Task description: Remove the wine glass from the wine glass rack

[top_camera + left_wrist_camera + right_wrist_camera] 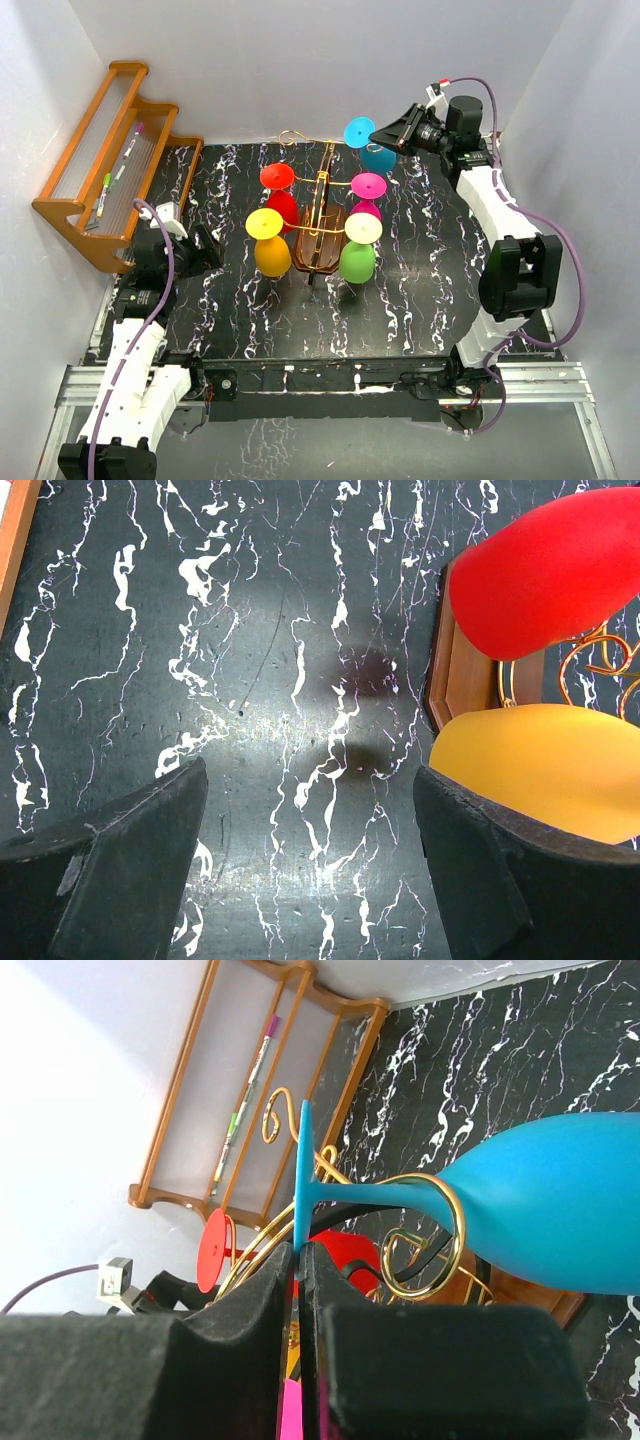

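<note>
The wine glass rack [318, 250] stands mid-table, a dark brown base with gold wire arms. Several coloured glasses hang on it upside down. My right gripper [388, 132] is shut on the thin foot disc of the blue wine glass [377, 157] at the rack's far right arm. In the right wrist view the gripper [298, 1255] pinches the disc's edge, and the blue glass [560, 1215] has its stem lying across a gold curl [455, 1222]. My left gripper [205, 248] is open and empty, well above the table left of the rack; its wrist view shows the gripper [310, 820] beside the yellow glass [540, 765].
Red [280, 195], yellow [270, 245], magenta [368, 192] and green [357, 255] glasses hang on the rack. An orange-brown stepped shelf [75, 215] with pens stands at the back left. White walls enclose the black marbled table [420, 280].
</note>
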`<control>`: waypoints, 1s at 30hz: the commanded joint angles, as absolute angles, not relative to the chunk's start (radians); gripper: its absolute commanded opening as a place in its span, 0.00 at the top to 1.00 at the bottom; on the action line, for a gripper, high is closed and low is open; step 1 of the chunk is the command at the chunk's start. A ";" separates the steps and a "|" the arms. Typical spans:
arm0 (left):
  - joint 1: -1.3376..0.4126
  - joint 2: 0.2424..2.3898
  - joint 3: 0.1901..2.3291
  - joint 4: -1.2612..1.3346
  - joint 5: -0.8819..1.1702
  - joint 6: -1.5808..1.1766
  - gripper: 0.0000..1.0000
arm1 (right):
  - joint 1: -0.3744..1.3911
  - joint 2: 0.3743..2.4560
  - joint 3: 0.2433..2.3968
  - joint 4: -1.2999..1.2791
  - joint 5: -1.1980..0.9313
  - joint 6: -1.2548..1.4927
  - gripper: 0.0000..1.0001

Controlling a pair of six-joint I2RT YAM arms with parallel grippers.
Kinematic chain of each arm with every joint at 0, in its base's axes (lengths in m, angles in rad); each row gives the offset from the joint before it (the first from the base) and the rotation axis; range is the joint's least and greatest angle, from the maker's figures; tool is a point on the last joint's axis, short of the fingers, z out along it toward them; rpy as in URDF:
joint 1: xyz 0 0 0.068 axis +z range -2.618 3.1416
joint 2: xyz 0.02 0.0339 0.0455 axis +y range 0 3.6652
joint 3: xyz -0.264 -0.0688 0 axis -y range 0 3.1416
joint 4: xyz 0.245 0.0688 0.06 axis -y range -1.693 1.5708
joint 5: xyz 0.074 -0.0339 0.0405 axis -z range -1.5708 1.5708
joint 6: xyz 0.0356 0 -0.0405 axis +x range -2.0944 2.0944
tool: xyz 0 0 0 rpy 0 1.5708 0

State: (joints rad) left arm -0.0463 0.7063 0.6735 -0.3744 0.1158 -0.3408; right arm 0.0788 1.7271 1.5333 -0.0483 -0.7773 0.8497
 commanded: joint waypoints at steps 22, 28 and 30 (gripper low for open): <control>-0.049 0.701 0.674 -0.365 0.121 -0.342 0.19 | 0.089 1.753 1.598 -0.033 -0.719 0.821 0.92; -0.049 0.703 0.674 -0.363 0.126 -0.342 0.19 | 0.081 1.715 1.586 -0.044 -0.665 0.805 0.92; -0.049 0.702 0.674 -0.364 0.126 -0.342 0.19 | 0.080 1.714 1.584 -0.042 -0.672 0.808 0.92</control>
